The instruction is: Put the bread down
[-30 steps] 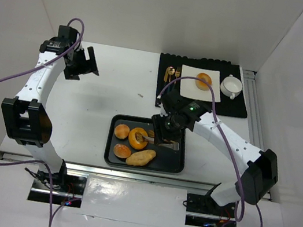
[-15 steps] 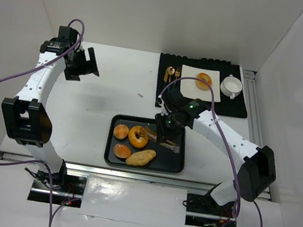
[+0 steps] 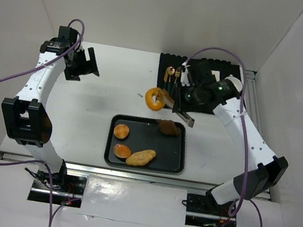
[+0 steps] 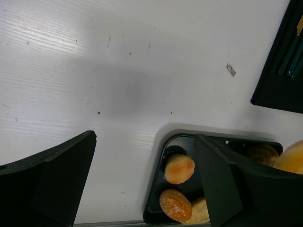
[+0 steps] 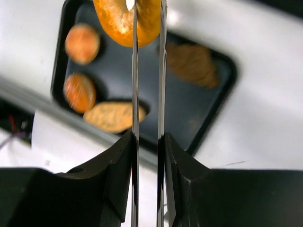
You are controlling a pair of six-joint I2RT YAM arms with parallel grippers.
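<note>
My right gripper [image 3: 181, 99] is shut on metal tongs [image 5: 135, 94], and the tongs pinch a glossy ring-shaped bread [image 3: 155, 98] in the air above the white table, behind the black tray [image 3: 175, 163]. The ring shows at the top of the right wrist view [image 5: 124, 19]. On the tray lie a dark croissant [image 3: 169, 128], two round buns [image 3: 121, 131] [image 3: 122, 150] and an oblong roll [image 3: 141, 157]. My left gripper [image 3: 84, 61] is open and empty, far left, high above the table. Its wrist view shows the tray's left corner [image 4: 161, 161] and the buns [image 4: 179, 168].
A black mat [image 3: 234, 107] lies at the back right, with gold cutlery [image 3: 171, 72] and a white cup [image 3: 234, 84] partly behind my right arm. White walls enclose the table on three sides.
My right arm has lifted the ring-shaped bread off the tray with the tongs and carried it back toward the mat. The croissant now shows uncovered on the tray. The left arm has not moved.
</note>
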